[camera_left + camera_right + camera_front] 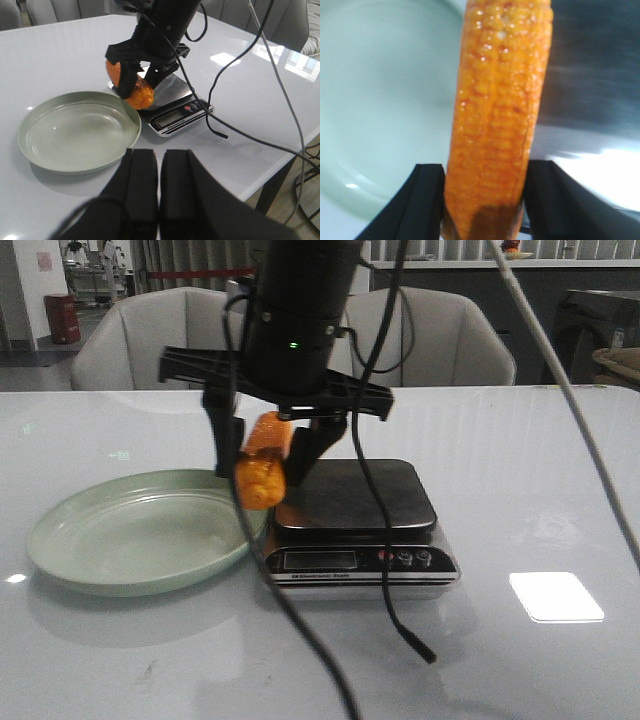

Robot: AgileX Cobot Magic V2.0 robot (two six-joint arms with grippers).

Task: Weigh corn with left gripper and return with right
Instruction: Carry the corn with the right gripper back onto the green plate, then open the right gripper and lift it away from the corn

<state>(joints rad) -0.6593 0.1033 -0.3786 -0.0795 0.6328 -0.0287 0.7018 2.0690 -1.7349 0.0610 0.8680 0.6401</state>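
corn (495, 125) ran off the right wrist pic at 12 o'clock, its near end lost in shadow between the fingers (427, 200); background was blurry. in front view the right gripper (262, 465) hid the cob's middle & the scale (355, 520) platform's 10 o'clock corner. scale display (320, 559) & label text were too small to read. left gripper (159, 200) was cut off at 6 o'clock. plate (60, 540) rim was partly behind the cob.
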